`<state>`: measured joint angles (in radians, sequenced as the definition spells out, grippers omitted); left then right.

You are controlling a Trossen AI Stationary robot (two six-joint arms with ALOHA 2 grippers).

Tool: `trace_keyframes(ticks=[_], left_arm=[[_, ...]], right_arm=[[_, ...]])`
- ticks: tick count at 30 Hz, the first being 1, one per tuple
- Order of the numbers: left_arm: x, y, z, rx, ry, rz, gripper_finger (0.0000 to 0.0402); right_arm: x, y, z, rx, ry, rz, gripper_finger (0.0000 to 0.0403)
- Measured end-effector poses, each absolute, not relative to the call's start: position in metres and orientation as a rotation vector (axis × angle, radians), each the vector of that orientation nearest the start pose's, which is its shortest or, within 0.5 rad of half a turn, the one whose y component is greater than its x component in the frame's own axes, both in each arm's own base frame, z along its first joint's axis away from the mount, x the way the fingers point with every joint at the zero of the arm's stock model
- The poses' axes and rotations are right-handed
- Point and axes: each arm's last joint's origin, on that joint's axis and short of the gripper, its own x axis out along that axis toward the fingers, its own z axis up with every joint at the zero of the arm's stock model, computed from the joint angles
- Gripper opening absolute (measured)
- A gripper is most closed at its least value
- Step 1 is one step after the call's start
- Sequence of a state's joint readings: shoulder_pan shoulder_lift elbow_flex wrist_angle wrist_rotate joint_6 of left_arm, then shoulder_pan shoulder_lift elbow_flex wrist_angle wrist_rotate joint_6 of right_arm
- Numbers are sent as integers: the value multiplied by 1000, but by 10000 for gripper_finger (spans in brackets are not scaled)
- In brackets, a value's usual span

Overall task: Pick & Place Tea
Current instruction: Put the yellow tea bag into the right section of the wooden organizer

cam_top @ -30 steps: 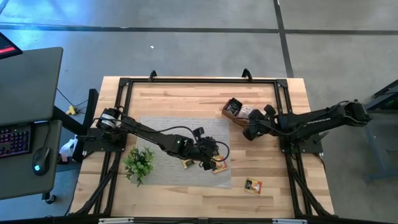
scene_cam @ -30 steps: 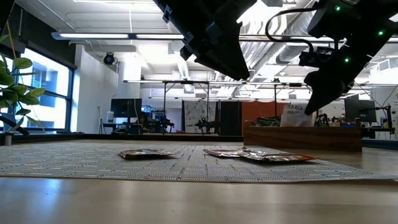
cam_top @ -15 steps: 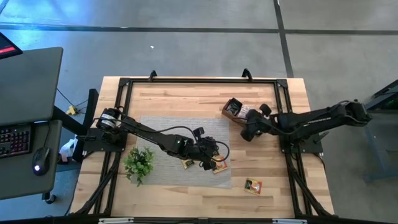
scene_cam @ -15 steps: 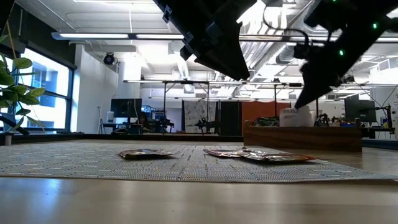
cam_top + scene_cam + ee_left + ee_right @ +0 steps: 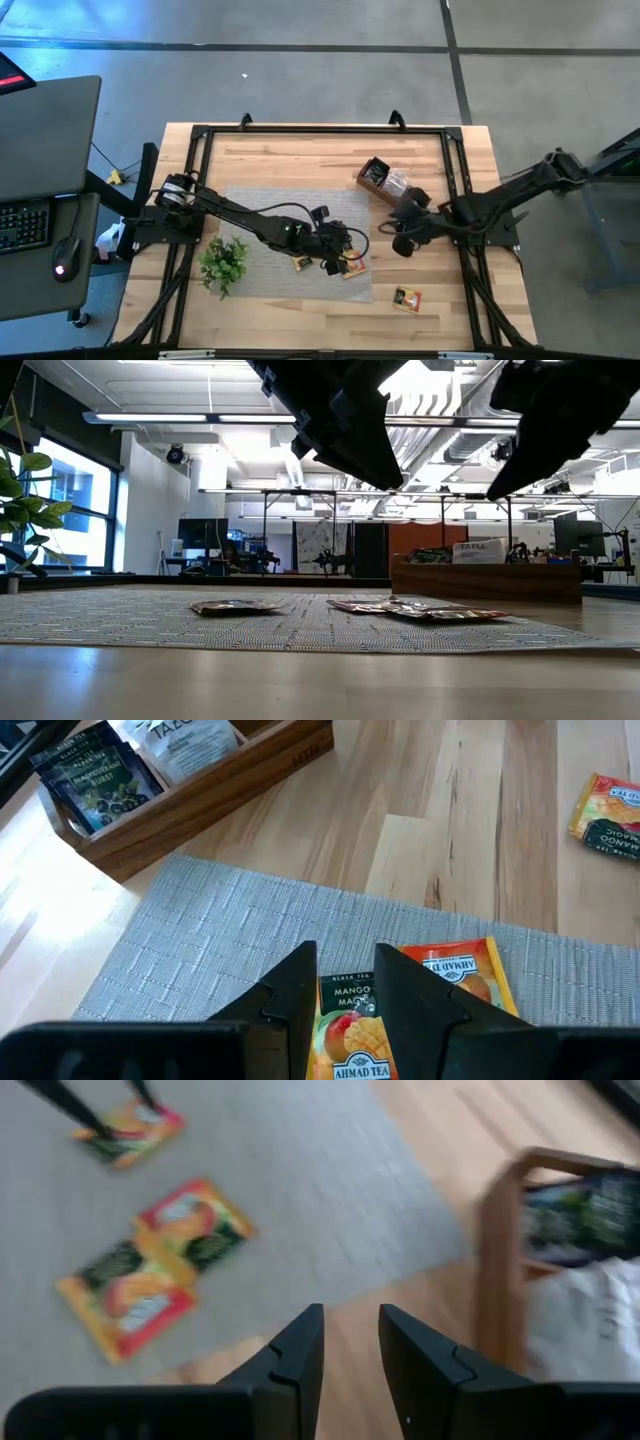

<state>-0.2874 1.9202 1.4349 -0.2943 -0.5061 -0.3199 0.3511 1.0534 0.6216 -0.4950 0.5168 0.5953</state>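
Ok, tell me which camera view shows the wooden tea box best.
The left wrist view: the brown wooden box sits sharp, with its dark blue and pale sachets readable inside. The high view shows it small, near the table's far side. The low view gives only its side wall. The right wrist view blurs it.

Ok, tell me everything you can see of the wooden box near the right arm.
The wooden box is a small, low-walled open tray of brown wood, standing flat on the bare table just beyond the grey mat's far right corner, turned at an angle to the table's edges. It holds upright sachets: dark blue ones and a pale grey one. The right gripper hangs clear of it, nothing between its fingers.
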Motion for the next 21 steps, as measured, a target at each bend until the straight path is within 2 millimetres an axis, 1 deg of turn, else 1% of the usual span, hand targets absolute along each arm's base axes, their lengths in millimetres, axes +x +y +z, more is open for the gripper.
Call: trace_keyframes(ticks=[2,5,8,12,14,17,19,21], left_arm=[[408,-106,225,-3,675,318,104],[408,-106,225,-3,676,319,104],[408,-106,225,-3,675,318,104],[408,-106,225,-3,675,318,104],[408,-106,225,-4,675,318,104],[408,-106,225,-4,675,318,104],[408,-106,225,-4,675,317,104],[408,-106,225,-4,676,317,104]], right_arm=[[183,56,209,174,770,-391,95],[182,65,209,177,795,-293,94],[187,82,213,161,731,-166,94],[193,108,217,72,635,25,94],[194,118,213,-9,637,108,94],[193,131,201,-139,706,288,94],[192,137,192,-168,761,379,94],[192,141,184,-156,823,435,94]])
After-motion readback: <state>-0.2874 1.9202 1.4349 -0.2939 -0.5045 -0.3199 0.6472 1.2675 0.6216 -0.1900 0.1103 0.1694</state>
